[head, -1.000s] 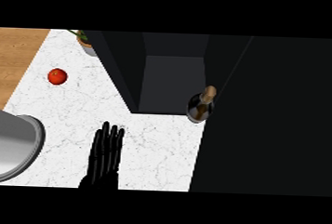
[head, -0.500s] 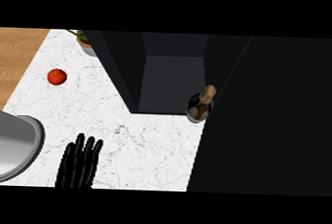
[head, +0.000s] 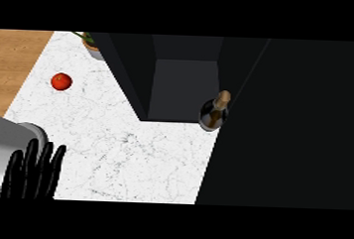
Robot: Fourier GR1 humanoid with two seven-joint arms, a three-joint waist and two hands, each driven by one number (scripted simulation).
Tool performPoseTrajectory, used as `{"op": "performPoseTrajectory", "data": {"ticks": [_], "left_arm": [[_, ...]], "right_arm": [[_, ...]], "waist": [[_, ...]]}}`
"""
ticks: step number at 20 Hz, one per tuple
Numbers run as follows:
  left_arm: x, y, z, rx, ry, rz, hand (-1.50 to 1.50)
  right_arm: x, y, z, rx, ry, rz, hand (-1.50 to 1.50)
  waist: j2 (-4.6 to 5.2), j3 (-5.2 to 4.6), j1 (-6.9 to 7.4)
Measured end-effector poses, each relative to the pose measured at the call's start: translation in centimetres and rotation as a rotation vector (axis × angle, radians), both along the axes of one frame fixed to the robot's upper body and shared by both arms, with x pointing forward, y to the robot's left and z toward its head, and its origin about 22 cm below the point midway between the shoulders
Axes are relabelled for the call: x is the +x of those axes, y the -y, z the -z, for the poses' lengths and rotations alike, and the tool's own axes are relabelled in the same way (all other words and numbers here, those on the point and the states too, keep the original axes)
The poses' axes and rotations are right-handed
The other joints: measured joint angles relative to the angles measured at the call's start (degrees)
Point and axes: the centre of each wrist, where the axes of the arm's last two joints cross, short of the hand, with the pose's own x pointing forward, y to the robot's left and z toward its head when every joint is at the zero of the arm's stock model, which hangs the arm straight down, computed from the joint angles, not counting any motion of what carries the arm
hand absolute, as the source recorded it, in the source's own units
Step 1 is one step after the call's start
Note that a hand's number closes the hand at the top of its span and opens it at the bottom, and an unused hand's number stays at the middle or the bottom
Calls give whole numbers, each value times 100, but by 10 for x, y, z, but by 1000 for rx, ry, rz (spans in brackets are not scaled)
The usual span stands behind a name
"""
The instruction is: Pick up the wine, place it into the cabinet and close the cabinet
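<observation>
1. The left hand (head: pixel 35 172) has slid left across the counter (head: pixel 135 155) since a second ago. It's now at the lower-left corner, overlapping the grey bowl (head: pixel 7 135). Nothing else has shifted, except the dark panel's lower edge, slightly left.
2. Its fingers are straight, side by side, pointing up-view. It's holding nothing.
3. The right hand isn't visible anywhere.
4. The wine (head: pixel 214 112) stands at the front right corner of the open cabinet (head: pixel 181 87), hard against the dark panel (head: pixel 296 135), which is probably the door. Can't tell whether its base is on the sill or on the counter.
5. The left hand is well apart from the bottle, so my guess is the right does the pick.
6. Risks:
   - The bottle is tall and narrow, wedged between the cabinet wall and the panel, so a sideways approach could tip it.
   - Swinging the door with the bottle at the mouth would knock it over.
   - More leftward drift could nudge the bowl.
7. The tomato (head: pixel 61 81) is out of the way.
</observation>
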Motion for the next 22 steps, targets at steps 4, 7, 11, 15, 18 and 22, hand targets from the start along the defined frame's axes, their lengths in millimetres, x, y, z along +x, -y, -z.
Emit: {"op": "performPoseTrajectory", "data": {"ticks": [4, 7, 11, 15, 18, 22], "left_arm": [[-2, -18, -4, -5, 5, -23, -150], [0, -31, -7, -9, 6, -40, -150], [-2, -54, -9, 3, -4, -44, -150], [1, -72, -16, 18, -7, -50, -150], [2, -79, -20, 23, -9, -47, -150], [3, -91, -24, 32, -12, -37, -150]], "right_arm": [[-6, -18, -2, -10, 13, -137, 150], [-14, -32, -2, 13, -2, -205, 150], [-23, -44, -5, 30, -4, -219, 150], [-31, -53, -7, 27, -12, -166, 150], [-32, -59, -8, 37, -8, -121, 150], [-33, -68, -9, 40, 18, -74, 150]], "waist": [[-9, -1, 17], [-15, -3, -2], [-20, -5, -2], [-26, -7, -10], [-36, -11, -3], [-43, -15, 11]]}}
